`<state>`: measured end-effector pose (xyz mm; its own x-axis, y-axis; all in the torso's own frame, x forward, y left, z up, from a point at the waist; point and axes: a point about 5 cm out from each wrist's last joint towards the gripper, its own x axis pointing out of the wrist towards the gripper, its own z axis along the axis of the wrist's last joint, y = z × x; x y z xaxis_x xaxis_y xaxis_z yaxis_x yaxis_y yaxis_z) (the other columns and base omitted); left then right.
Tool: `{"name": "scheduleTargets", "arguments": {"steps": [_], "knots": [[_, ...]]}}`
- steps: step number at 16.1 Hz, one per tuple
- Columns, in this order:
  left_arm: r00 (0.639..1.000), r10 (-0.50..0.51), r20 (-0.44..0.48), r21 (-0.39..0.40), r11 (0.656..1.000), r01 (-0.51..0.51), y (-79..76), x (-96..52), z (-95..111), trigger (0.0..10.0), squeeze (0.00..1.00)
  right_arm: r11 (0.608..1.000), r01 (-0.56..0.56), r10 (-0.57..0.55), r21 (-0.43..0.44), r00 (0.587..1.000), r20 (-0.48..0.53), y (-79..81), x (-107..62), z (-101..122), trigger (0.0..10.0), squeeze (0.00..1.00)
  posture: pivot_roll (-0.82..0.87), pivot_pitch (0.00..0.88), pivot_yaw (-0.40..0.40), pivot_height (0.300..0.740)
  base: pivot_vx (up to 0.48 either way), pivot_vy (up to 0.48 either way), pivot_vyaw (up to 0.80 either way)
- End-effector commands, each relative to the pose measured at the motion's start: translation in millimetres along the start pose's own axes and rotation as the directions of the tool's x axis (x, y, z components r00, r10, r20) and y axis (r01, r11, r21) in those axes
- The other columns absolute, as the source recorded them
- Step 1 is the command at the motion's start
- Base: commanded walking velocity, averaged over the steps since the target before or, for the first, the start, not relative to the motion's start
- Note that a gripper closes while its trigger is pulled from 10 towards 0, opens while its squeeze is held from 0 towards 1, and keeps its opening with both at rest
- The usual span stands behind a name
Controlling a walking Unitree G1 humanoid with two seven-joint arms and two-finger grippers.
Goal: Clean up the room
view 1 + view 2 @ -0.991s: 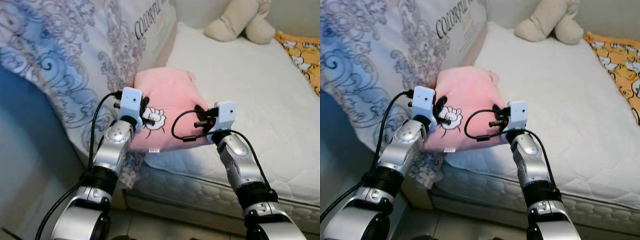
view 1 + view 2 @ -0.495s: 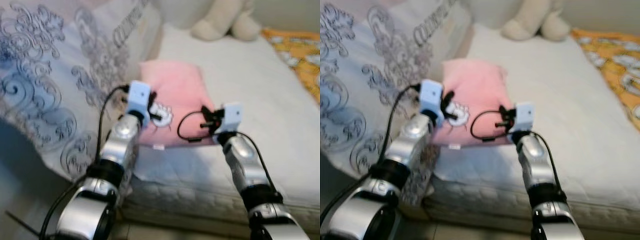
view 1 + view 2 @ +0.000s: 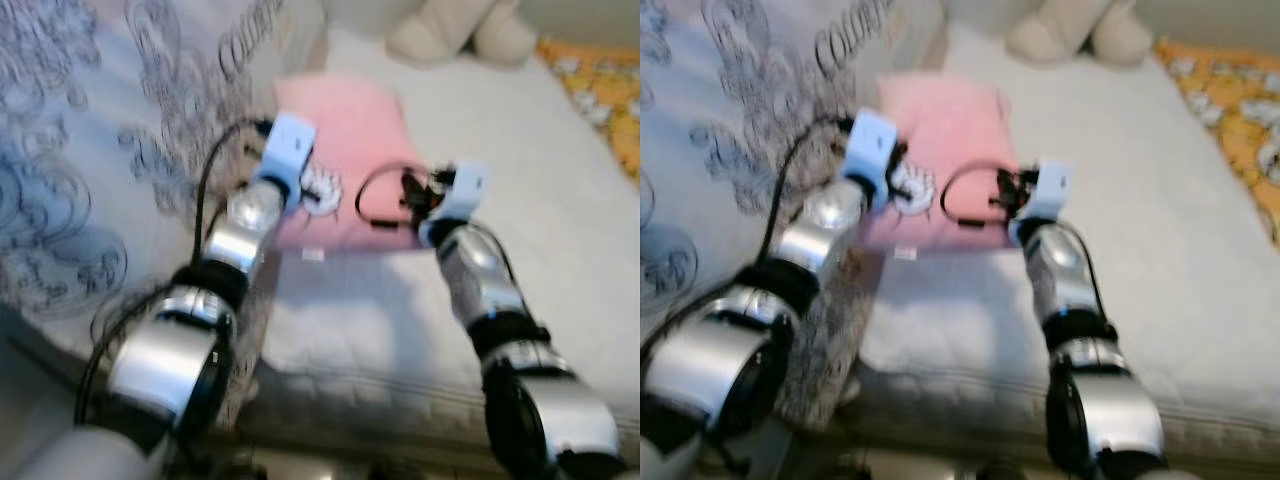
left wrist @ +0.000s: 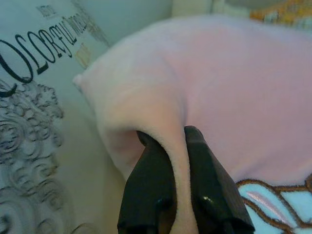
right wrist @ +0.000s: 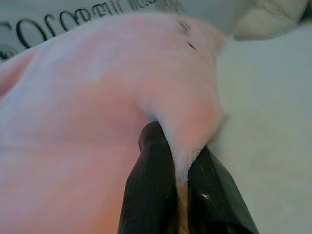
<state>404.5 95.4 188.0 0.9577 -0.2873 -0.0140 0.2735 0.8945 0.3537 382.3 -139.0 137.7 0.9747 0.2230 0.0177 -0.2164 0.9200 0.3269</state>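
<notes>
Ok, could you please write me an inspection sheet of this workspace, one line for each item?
Surface: white mattress, quilted, bare where it shows near the robot.
Job's things: pink pillow with a cartoon patch, held up by both grippers beside the printed bedding.
Clutter: beige plush toy at the far end; orange patterned cloth along the robot's right.
Grippers: left gripper shut on the pillow, pinching a fold; right gripper shut on the pillow's other edge.
Cables: black cable looping at the right wrist; another along the left arm.
Surroundings: pale blue swirl-print bedding with black lettering, on the robot's left.
</notes>
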Motion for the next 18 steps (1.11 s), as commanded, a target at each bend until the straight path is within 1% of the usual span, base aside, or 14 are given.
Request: {"name": "scheduleTargets", "arguments": {"steps": [1, 2, 4, 5, 6, 7, 9, 10, 11, 12, 14, 16, 18], "knots": [[0.998, 0.055, 0.013, 0.087, 0.995, -0.056, 17.4, 1.1, 6.3, 10.0, 0.0, 0.991, 0.081, -0.08, 0.106, 0.997, -0.015, -10.2, -2.1, -6.2, 10.0, 0.0, 0.01, 0.085, -0.024, 0.74, 0.0, 0.0, 0.0], [0.998, 0.055, 0.014, 0.103, 0.993, -0.056, 18.0, 1.7, 7.5, 10.0, 0.0, 0.988, 0.078, -0.074, 0.137, 0.997, -0.029, -7.1, -1.4, -10.4, 10.0, 0.0, 0.02, 0.124, -0.016, 0.74, 0.0, 0.0, 0.0], [0.998, 0.06, 0.008, 0.252, 0.966, -0.06, 21.0, 3.0, 8.3, 10.0, 0.0, 0.964, 0.075, -0.045, 0.256, 0.992, -0.119, 9.6, -1.3, -35.5, 10.0, 0.0, 0.04, 0.178, -0.012, 0.74, 0.0, 0.0, 0.0], [0.998, 0.07, 0.006, 0.29, 0.955, -0.068, 24.6, 3.0, 8.6, 10.0, 0.0, 0.954, 0.079, -0.036, 0.289, 0.988, -0.149, 16.5, -2.3, -44.6, 10.0, 0.0, 0.06, 0.191, -0.013, 0.74, 0.0, 0.0, 0.0], [0.997, 0.077, 0.007, 0.312, 0.947, -0.075, 27.8, 3.0, 9.4, 10.0, 0.0, 0.956, 0.071, -0.024, 0.284, 0.986, -0.166, 22.3, -3.0, -50.4, 10.0, 0.0, 0.07, 0.201, -0.013, 0.74, 0.0, 0.0, 0.0], [0.997, 0.081, 0.004, 0.328, 0.942, -0.078, 29.9, 2.8, 9.1, 10.0, 0.0, 0.965, 0.064, -0.016, 0.253, 0.983, -0.185, 26.2, -3.8, -54.9, 10.0, 0.0, 0.08, 0.206, -0.014, 0.74, 0.0, 0.0, 0.0], [0.996, 0.084, -0.014, 0.336, 0.939, -0.075, 29.7, 1.4, 3.2, 10.0, 0.0, 0.976, 0.061, -0.019, 0.211, 0.98, -0.198, 26.4, -4.4, -56.7, 10.0, 0.0, 0.07, 0.209, -0.015, 0.74, 0.0, 0.0, 0.0], [0.996, 0.086, -0.032, 0.342, 0.937, -0.07, 27.7, 0.0, -3.4, 10.0, 0.0, 0.981, 0.06, -0.021, 0.184, 0.978, -0.207, 25.6, -4.6, -57.3, 10.0, 0.0, 0.06, 0.21, -0.017, 0.74, 0.0, 0.0, 0.0], [0.996, 0.075, -0.053, 0.35, 0.935, -0.052, 21.8, -1.7, -11.7, 10.0, 0.0, 0.983, 0.063, -0.025, 0.17, 0.975, -0.222, 23.9, -5.7, -59.1, 10.0, 0.0, 0.05, 0.218, -0.018, 0.74, 0.0, 0.0, 0.0], [0.996, 0.07, -0.056, 0.347, 0.937, -0.046, 20.0, -2.1, -13.2, 10.0, 0.0, 0.984, 0.063, -0.025, 0.165, 0.974, -0.227, 23.4, -6.2, -59.9, 10.0, 0.0, 0.05, 0.219, -0.018, 0.74, 0.0, 0.0, 0.0], [0.997, 0.037, -0.073, 0.344, 0.939, -0.01, 7.1, -3.7, -21.2, 10.0, 0.0, 0.989, 0.079, -0.044, 0.127, 0.965, -0.259, 18.9, -10.5, -66.2, 10.0, 0.0, 0.05, 0.225, -0.018, 0.74, 0.0, 0.0, 0.0], [0.996, 0.033, -0.08, 0.341, 0.94, -0.003, 5.4, -4.5, -24.0, 10.0, 0.0, 0.989, 0.088, -0.054, 0.117, 0.963, -0.265, 18.9, -11.7, -68.5, 10.0, 0.0, 0.05, 0.23, -0.017, 0.74, 0.0, 0.0, 0.0], [0.996, 0.033, -0.085, 0.338, 0.941, -0.003, 6.4, -5.4, -26.3, 10.0, 0.0, 0.99, 0.086, -0.051, 0.114, 0.957, -0.284, 22.6, -15.0, -76.4, 10.0, 0.0, 0.05, 0.232, -0.016, 0.74, 0.0, 0.0, 0.0]]}}
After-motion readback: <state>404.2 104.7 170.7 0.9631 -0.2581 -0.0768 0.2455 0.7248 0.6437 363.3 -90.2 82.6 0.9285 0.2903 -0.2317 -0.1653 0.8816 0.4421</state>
